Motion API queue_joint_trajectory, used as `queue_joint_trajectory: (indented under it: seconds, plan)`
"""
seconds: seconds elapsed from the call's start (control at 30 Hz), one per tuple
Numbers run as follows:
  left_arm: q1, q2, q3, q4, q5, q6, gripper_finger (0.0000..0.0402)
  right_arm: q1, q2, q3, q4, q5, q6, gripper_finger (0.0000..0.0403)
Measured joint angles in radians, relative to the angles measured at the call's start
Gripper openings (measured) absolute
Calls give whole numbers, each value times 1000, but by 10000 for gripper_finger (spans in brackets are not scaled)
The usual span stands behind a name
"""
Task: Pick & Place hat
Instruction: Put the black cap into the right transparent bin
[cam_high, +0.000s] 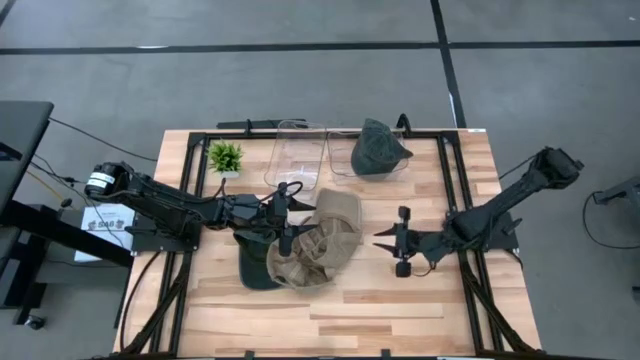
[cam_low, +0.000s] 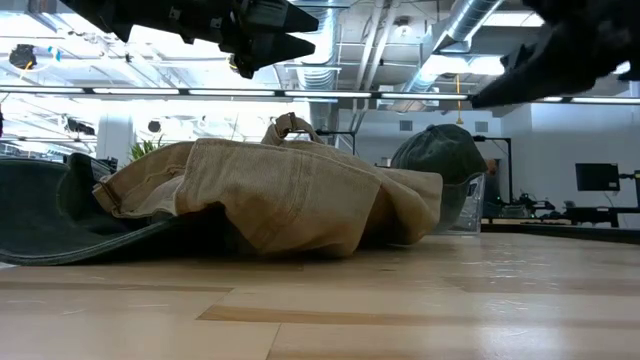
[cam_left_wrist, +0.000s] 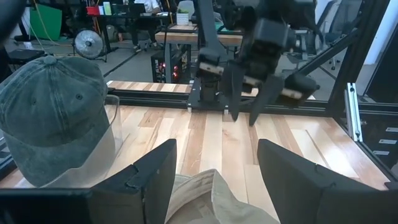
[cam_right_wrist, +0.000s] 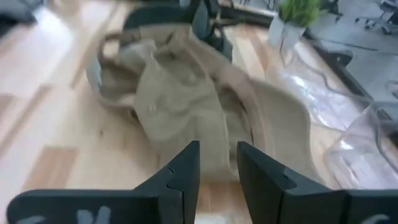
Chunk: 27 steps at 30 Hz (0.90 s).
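Note:
A tan hat lies crumpled in the middle of the table, partly on top of a dark green hat whose brim rests on the wood. It also shows in the low view. My left gripper is open and hovers over the tan hat's left edge, clear of it; its wrist view shows the hat below the fingers. My right gripper is open, just right of the tan hat and facing it. Another green cap sits in a clear bin.
A second clear bin stands left of the one with the cap, at the table's far side. A small potted plant stands at the far left. Black frame rails run along the table's sides. Bare wood lies along the near edge.

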Motion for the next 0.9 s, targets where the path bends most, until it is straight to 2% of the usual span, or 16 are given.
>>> queue_joint_trajectory:
  seconds: [0.17, 0.47, 0.67, 0.9]
  plan:
    - [0, 0, 0, 0, 0, -2, 222, -35, 60, 0, 0, 28, 0, 98]
    - [0, 0, 0, -1, 0, -5, 222, -65, 77, 0, 0, 25, 1, 98]
    - [-7, 0, 0, -34, 111, -99, 222, -65, 77, 0, 2, 24, 1, 98]
    - [-48, -22, 0, -302, 175, -345, 222, -65, 77, 0, 1, 21, 1, 98]
